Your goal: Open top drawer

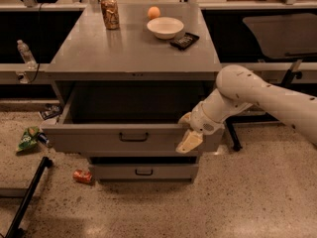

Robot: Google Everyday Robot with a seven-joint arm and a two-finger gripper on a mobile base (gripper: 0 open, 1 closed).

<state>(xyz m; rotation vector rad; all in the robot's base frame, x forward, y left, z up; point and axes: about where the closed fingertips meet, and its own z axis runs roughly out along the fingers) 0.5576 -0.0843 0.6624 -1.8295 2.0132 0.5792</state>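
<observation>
The top drawer [99, 139] is the wide grey metal drawer with a small dark bar handle [133, 137]. It stands pulled well out of the grey cabinet [133, 58], and its deep dark box is open to view. My gripper [188, 131], cream-coloured on a white arm [247, 90], is at the right end of the drawer's front panel, at its top edge. A smaller drawer front [143, 171] shows below, slightly open. The middle drawer front is hidden behind the pulled-out top drawer.
On the cabinet top stand a can [110, 13], an orange [154, 12], a white bowl [165, 27] and a dark packet [184, 40]. A green bag [28, 137], a red can [82, 176] and a black bar [27, 197] lie on the floor at left. A chair base [233, 135] is at right.
</observation>
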